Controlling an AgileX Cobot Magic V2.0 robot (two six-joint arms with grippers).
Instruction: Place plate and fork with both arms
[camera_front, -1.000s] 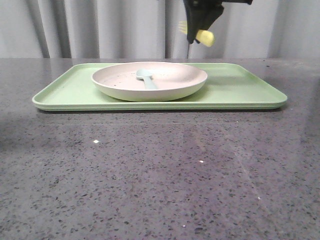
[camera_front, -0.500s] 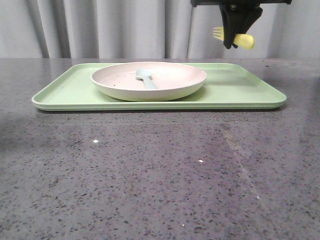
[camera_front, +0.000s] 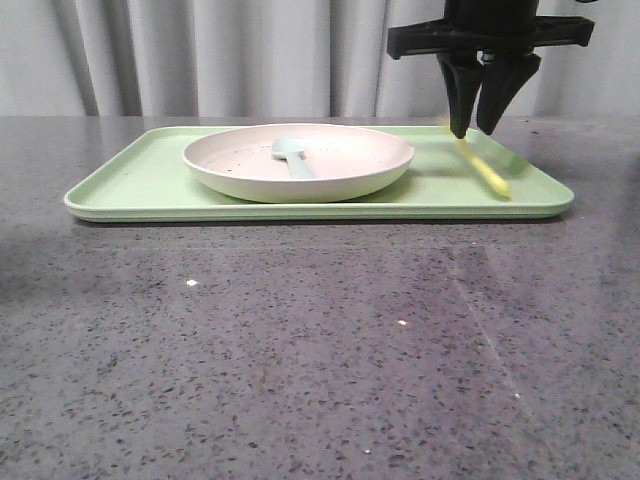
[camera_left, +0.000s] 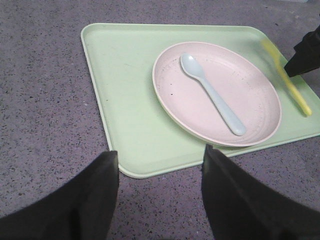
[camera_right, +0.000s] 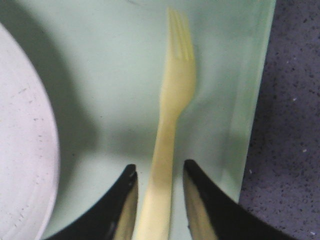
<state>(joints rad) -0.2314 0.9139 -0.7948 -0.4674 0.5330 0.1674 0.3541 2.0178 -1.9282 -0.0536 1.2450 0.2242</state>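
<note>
The pinkish-cream plate (camera_front: 340, 165) sits on the light green tray (camera_front: 140, 180), left of its middle, and also shows in the left wrist view (camera_left: 250, 100). The yellow fork (camera_front: 482, 165) is blurred, slanting on the tray just right of the plate. My right gripper (camera_front: 476, 130) is just above it, open. In the right wrist view the fork (camera_right: 175, 100) lies between the parted fingers of that gripper (camera_right: 159, 172), with a gap on each side. My left gripper (camera_left: 160, 155) is open and empty over the table by the tray's corner.
A pale blue-green spoon (camera_front: 292, 155) lies in the plate, also seen in the left wrist view (camera_left: 215, 97). The tray's right rim (camera_right: 257, 100) is close to the fork. Grey speckled table (camera_front: 320, 350) surrounds the tray; curtains hang behind.
My right gripper moved right and down over the tray's right part with the fork, then opened. The fork left its grip and now slants on the tray.
</note>
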